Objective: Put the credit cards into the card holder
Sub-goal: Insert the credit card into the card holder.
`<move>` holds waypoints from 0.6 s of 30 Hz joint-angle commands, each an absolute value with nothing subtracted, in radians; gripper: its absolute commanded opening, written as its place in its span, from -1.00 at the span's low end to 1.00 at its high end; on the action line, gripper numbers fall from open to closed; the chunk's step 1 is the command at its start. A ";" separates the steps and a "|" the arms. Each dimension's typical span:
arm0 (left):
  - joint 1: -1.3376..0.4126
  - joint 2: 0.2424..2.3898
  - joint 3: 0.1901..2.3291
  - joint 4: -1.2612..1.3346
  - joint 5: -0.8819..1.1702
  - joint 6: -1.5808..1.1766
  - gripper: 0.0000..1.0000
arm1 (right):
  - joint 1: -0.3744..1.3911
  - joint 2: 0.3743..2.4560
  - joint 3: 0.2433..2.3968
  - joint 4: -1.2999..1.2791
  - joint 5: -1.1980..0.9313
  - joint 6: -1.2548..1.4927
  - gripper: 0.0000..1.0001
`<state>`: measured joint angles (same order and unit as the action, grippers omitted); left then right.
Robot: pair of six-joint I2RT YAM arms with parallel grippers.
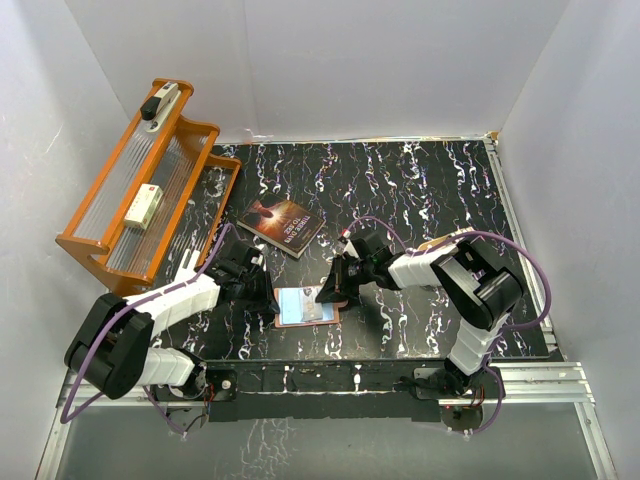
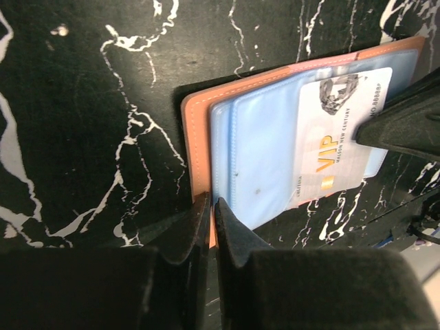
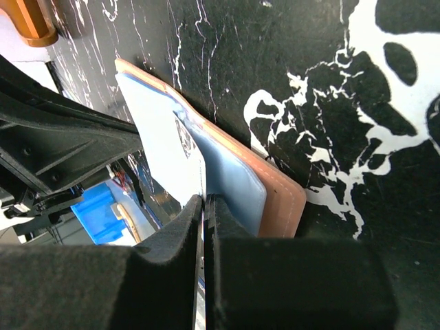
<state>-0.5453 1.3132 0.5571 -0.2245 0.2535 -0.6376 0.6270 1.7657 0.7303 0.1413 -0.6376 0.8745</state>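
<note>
The card holder [image 1: 305, 306] lies open on the black marbled table near the front. Its reddish-brown leather cover [image 2: 198, 130] frames pale blue plastic sleeves [image 2: 261, 151]. My left gripper [image 2: 210, 206] is shut on the holder's near leather edge, at the holder's left side [image 1: 268, 296]. A white credit card [image 2: 337, 137] printed "VIP" lies slanted across the sleeves. My right gripper [image 3: 205, 199] is shut on this card's [image 3: 172, 148] edge, beside the holder's right end [image 3: 278, 196], and its place is [image 1: 328, 292]. I cannot tell whether the card's end sits inside a pocket.
A dark paperback book [image 1: 283, 226] lies just behind the holder. An orange rack [image 1: 120, 255] with clear ribbed panels stands at the left, holding a beige box [image 1: 143, 208]. White walls close in the table on three sides.
</note>
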 commanded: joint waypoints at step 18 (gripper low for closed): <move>-0.548 1.280 0.525 -0.167 0.304 -0.692 -0.90 | 0.709 1.805 0.777 0.187 -0.517 0.919 -0.96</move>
<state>-0.5453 1.3106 0.5365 -0.1810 0.2852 -0.6849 0.6811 1.7813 0.7391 0.1925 -0.5858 0.9268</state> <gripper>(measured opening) 0.055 0.013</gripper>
